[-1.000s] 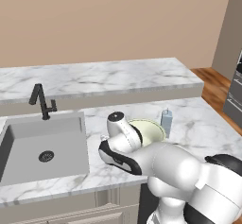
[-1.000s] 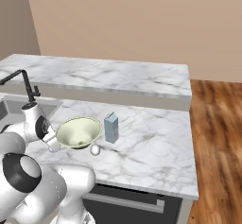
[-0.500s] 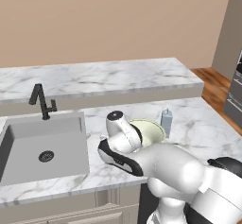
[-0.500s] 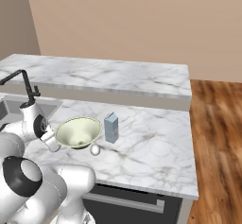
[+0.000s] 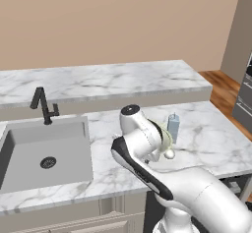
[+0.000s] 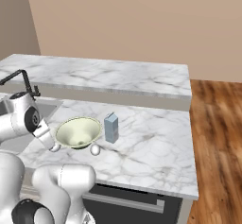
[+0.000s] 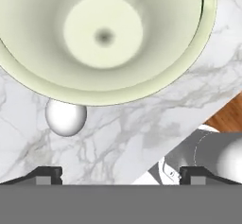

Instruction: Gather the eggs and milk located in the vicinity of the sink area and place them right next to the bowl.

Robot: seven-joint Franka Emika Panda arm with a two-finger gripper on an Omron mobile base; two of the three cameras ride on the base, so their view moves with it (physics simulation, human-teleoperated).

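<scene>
The bowl served as the landmark on the marble counter. It sat between the sink and the counter's far end, pale cream-green inside, and in the hand view it showed its round flat bottom from straight above.

The milk stood upright just beside the bowl, on the side away from the sink. In the left base view the carton stood just past the arm, close against the bowl's rim.

One egg lay on the counter just beside the bowl, on its front edge toward the robot. In the hand view an egg rested on the marble right at the bowl's rim. A second egg lay at the bowl's sink-side edge, under the gripper.

The gripper hung above the bowl's near rim, its two fingers spread wide apart with nothing between them; bare marble showed in the gap.

The black faucet stood behind the sink, well apart from the bowl.
</scene>
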